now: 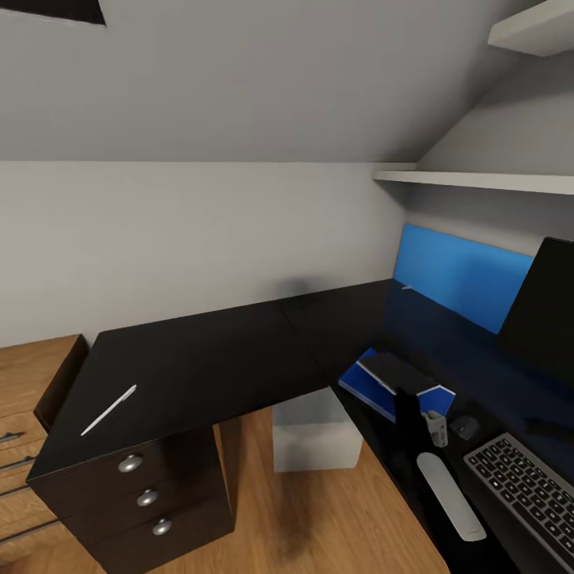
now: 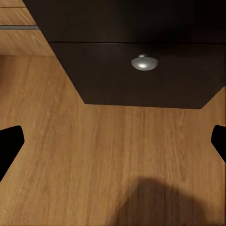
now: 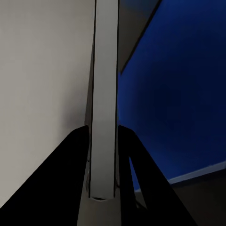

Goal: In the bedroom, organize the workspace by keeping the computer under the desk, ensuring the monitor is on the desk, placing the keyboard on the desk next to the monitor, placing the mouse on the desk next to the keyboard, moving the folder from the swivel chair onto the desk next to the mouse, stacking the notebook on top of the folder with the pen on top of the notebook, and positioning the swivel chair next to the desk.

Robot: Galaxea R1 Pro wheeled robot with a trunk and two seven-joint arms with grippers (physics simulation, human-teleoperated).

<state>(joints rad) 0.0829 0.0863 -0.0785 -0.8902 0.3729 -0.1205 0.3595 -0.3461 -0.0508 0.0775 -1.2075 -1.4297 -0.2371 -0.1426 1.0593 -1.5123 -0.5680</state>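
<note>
notebook, small, thin and dark-grey with pale page edges point(image 1: 395, 368), is clamped in the right gripper point(image 3: 102, 129). in the right wrist view its two dark tapered fingers point(image 3: 70, 160) press on either side of a flat, pale strip, the notebook's edge seen end-on point(image 3: 103, 94). in the head view the black right gripper point(image 1: 407, 405) meets the notebook's near edge. the notebook sits over the bright blue flat rectangular folder point(image 1: 368, 392); whether it rests fully on the folder or is slightly raised i cannot tell.

the left gripper point(image 2: 115, 141) has its jaws spread wide and holds nothing, above the warm wood-grain floor point(image 2: 94, 150), near a matt black drawer front with a round silver knob point(image 2: 144, 62).

the folder lies on the right part of the l-shaped glossy black desk point(image 1: 207, 359). just right of it is the small black rounded mouse point(image 1: 465, 426), then the slim silver-grey keyboard with dark keys point(image 1: 526, 486), nearer. behind them stands the wide black flat monitor point(image 1: 542, 311), before the desk's blue back panel point(image 1: 458, 275).

the thin white-silver pen point(image 1: 109, 410) lies well apart on the desk's left part. the plain light-grey boxy computer point(image 1: 315, 434) stands on the floor under the desk. a light-wood drawer chest point(image 1: 24, 399) sits at the far left.
</note>
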